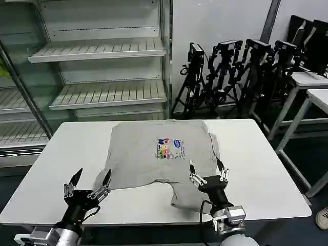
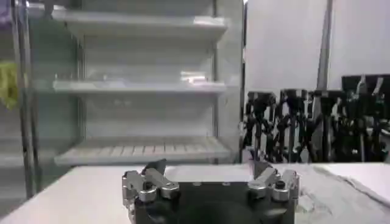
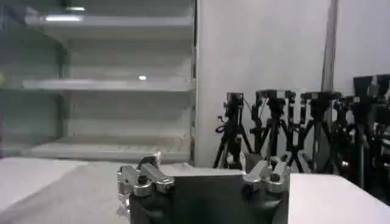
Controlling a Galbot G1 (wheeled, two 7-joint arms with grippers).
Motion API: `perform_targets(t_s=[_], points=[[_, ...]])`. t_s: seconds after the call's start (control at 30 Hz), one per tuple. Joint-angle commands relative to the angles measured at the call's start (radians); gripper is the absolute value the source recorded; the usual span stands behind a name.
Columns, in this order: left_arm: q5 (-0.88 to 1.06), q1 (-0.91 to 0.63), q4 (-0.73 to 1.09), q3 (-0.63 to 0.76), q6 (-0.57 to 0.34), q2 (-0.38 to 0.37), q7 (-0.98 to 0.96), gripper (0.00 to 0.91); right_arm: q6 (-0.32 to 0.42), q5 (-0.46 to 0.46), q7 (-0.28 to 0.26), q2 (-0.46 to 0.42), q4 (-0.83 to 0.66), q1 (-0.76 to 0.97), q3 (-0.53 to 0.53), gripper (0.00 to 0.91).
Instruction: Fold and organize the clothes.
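The clothes, one light grey T-shirt (image 1: 148,154) with a small multicoloured chest print (image 1: 169,147), lie spread on the white table (image 1: 266,159), the neck and one sleeve bunched toward the near edge. My left gripper (image 1: 88,180) stands open just off the shirt's near left corner, nothing between its fingers. My right gripper (image 1: 207,171) is open above the shirt's near right part, beside the bunched cloth. In the left wrist view the left gripper (image 2: 210,170) faces across the table with grey cloth (image 2: 341,182) off to one side. The right gripper (image 3: 204,167) looks over the shirt (image 3: 67,189).
An empty glass-fronted shelf unit (image 1: 97,66) stands behind the table. Black camera tripods (image 1: 230,72) cluster at the back right, next to another white table (image 1: 312,87). Bare tabletop lies left and right of the shirt.
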Motion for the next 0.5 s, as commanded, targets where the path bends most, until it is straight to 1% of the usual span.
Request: perform_targets(t_s=[0.03,0.23,0.4,0.5], points=[[-0.085,-0.049,0.071,-0.018,0.119,0.049,-0.025,0.907,-0.045,-0.003,-0.008,-0.003,0.015,-0.055,0.013,0.907],[-0.110,-0.120,0.186,-0.011,0.158,0.101,-0.054,0.907,-0.065,-0.012,-0.006,-0.002,-0.034,-0.063,0.024,0.907],[-0.159,-0.162,0.265,-0.011,0.171,0.134,-0.054,0.907,-0.087,0.033,0.005,0.016,-0.056,-0.089,0.028,0.907],[-0.160,-0.181,0.291,-0.004,0.172,0.142,-0.058,0.907,-0.091,0.030,0.007,0.026,-0.058,-0.112,0.031,0.907]])
